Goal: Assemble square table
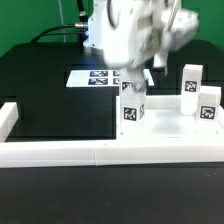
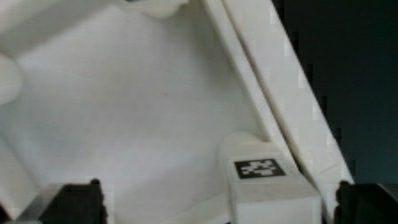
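Note:
The square table top [image 1: 165,128] lies flat on the exterior view's right, against the white border wall. One tagged leg block [image 1: 133,108] stands upright at its near left corner. Two more leg blocks [image 1: 190,78] [image 1: 208,105] stand on the right. My gripper [image 1: 136,86] hangs just above the first block. In the wrist view the gripper [image 2: 210,203] is open, with dark fingertips [image 2: 71,203] wide apart. Between them lies the top's white surface [image 2: 125,120] and the tagged end of the first block [image 2: 262,167]. Nothing is held.
The white border wall [image 1: 100,152] runs along the front, with a short arm on the exterior view's left [image 1: 8,120]. The marker board [image 1: 98,77] lies on the black table behind the arm. The robot's white body [image 1: 125,35] hides the area behind it.

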Motion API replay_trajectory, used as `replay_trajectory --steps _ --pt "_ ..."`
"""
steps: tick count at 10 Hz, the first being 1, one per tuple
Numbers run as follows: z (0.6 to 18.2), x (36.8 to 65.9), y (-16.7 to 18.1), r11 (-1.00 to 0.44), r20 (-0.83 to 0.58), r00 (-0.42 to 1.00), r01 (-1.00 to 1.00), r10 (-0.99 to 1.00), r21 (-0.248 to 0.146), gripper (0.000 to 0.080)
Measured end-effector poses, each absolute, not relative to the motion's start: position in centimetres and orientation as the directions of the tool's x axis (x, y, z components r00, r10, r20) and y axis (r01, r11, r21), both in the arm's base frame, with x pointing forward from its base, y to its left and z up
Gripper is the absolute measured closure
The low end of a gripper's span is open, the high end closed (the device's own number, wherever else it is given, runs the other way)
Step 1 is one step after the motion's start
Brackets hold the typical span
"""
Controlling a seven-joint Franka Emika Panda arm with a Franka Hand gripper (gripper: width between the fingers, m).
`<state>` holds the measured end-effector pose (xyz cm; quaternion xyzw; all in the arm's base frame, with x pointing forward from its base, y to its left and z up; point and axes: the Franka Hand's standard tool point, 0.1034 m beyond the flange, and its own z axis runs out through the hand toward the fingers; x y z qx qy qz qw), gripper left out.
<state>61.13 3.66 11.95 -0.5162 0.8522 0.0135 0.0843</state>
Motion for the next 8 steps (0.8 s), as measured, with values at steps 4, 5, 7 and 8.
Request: replay_trajectory --steps 4,5,7,8 --pt "12.79 61.08 4.41 0.453 -0.167 -0.439 -0.89 -0.883 -0.052 0.015" --pt "12.72 61.06 4.42 0.451 -0.166 -0.437 -0.891 -0.884 -0.051 0.015" --pt "12.65 61.03 4.45 0.445 -0.164 -0.431 -0.894 -0.887 -0.052 0.015" --pt "12.61 61.01 4.48 0.441 -0.164 -0.428 -0.896 -0.889 -0.052 0.015"
